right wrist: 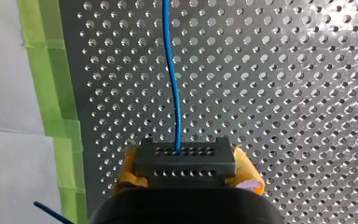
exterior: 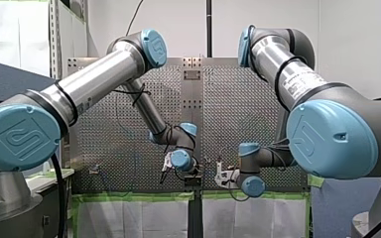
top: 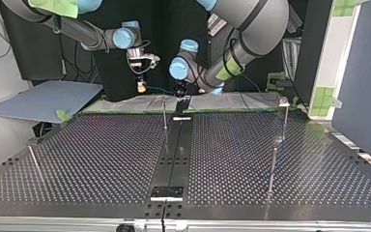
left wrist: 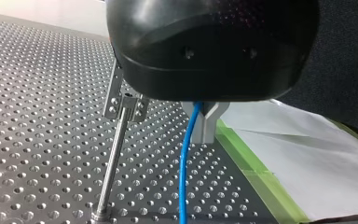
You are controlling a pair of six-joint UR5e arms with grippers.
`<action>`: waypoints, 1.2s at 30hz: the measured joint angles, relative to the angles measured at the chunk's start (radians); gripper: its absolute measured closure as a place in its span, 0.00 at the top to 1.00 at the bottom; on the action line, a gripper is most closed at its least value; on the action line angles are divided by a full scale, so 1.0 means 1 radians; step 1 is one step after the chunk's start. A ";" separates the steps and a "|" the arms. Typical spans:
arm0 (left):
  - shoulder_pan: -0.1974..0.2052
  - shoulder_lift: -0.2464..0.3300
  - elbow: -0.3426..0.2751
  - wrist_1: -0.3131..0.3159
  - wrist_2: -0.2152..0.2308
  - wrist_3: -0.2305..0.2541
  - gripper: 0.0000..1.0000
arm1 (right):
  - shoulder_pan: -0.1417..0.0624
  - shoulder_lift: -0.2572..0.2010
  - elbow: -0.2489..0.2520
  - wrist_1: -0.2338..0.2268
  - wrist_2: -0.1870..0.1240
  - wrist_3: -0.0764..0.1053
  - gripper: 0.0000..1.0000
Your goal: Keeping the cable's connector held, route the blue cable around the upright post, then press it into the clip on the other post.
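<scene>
Blue cable (right wrist: pixel 172 79) gripped in two places near the table's green tape (right wrist: pixel 51 84).
My right gripper (right wrist: pixel 186 171) has its yellow pads (right wrist: pixel 127 173) clenched on the black connector (right wrist: pixel 185 158), and the cable runs out over the perforated table (right wrist: pixel 284 93). My left gripper (left wrist: pixel 204 122) pinches the cable just beside an upright post (left wrist: pixel 114 154).

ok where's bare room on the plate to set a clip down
In the top view the plate is bare between the rod at its left and the black centre strip; the blue cable trails between that strip and the post at its right. Crowded at the far middle: my right tool on the connector, my left tool on the blue cable, the centre post.
</scene>
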 joint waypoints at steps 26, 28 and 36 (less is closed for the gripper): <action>0.002 0.012 0.000 0.031 0.005 -0.040 0.00 | -0.042 -0.108 0.025 0.051 -0.074 0.002 0.00; 0.004 0.012 0.000 0.042 0.007 -0.057 0.00 | -0.051 -0.105 0.025 0.048 -0.079 0.008 0.00; 0.006 0.012 0.000 0.074 0.009 -0.092 0.00 | -0.087 -0.060 0.012 0.044 -0.089 0.009 0.00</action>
